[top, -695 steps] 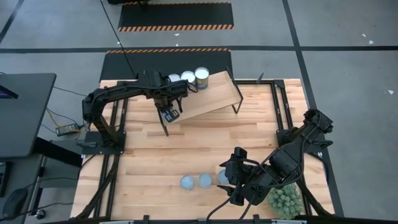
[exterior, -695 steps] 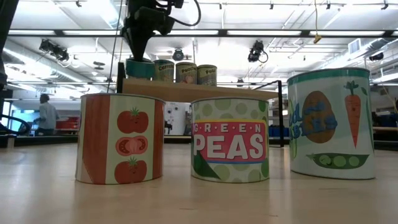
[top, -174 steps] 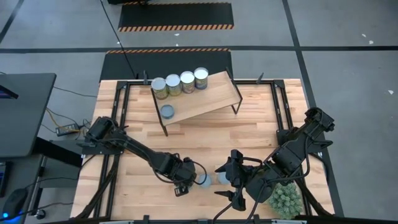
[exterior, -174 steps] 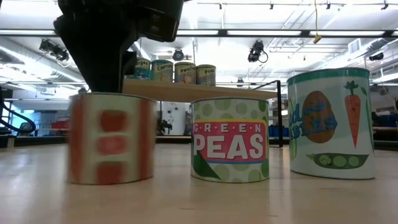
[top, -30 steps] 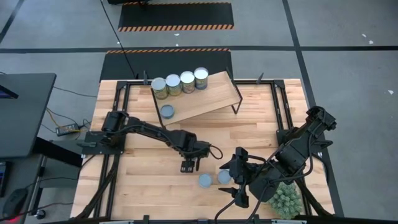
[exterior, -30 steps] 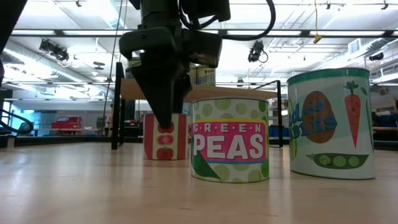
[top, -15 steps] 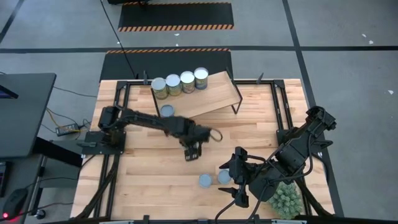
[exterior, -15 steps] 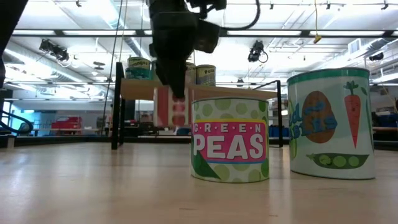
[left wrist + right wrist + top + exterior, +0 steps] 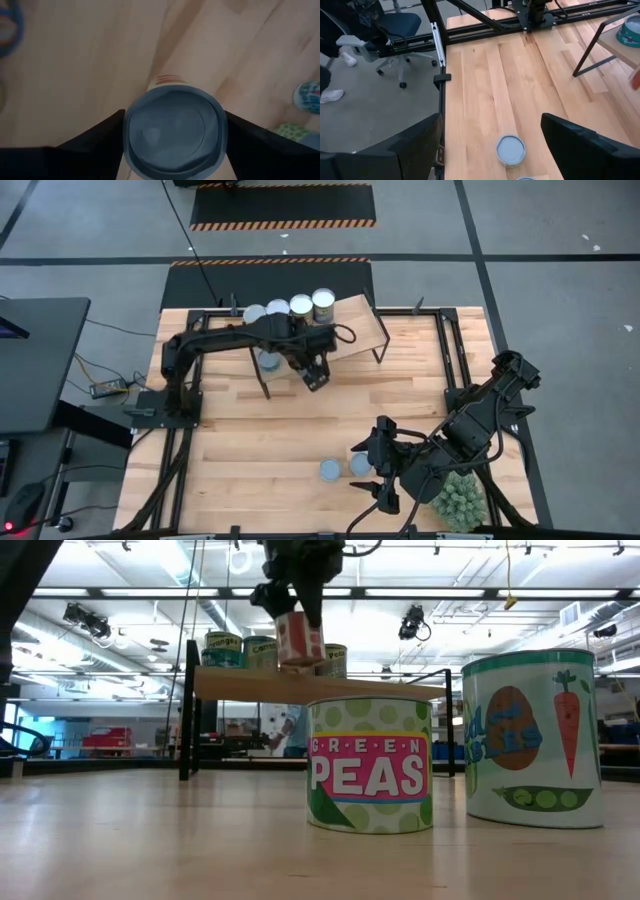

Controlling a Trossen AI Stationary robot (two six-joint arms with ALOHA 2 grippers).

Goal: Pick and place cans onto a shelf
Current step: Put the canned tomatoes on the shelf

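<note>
metal tins, so they should be rigid with smooth round sides, and probably light going by how easily one hangs in the air. best grabbed across the middle of the side wall, that's my guess.

from the high view: left gripper [image 9: 314, 370] is over the front edge of the shelf [image 9: 350, 330], carrying a can. four cans [image 9: 300, 306] sit in a row on the shelf's far side, another is partly hidden under the arm. two more cans [image 9: 331, 470] wait on the table [image 9: 240, 440] near the front, just beside the right gripper [image 9: 385, 472], which hangs with its jaws wide and nothing in them.

low view: the tomato can [image 9: 300, 640] is pinched at its sides, lifted above the shelf plank, a bit tilted. the peas can [image 9: 370, 765] and a carrot can [image 9: 533, 738] stand up close.

left wrist view: both fingers [image 9: 97, 135] press on opposite sides of the can's grey top rim, wood below.

right wrist view: one can [image 9: 510, 150] on the table between the spread fingers, untouched.
</note>
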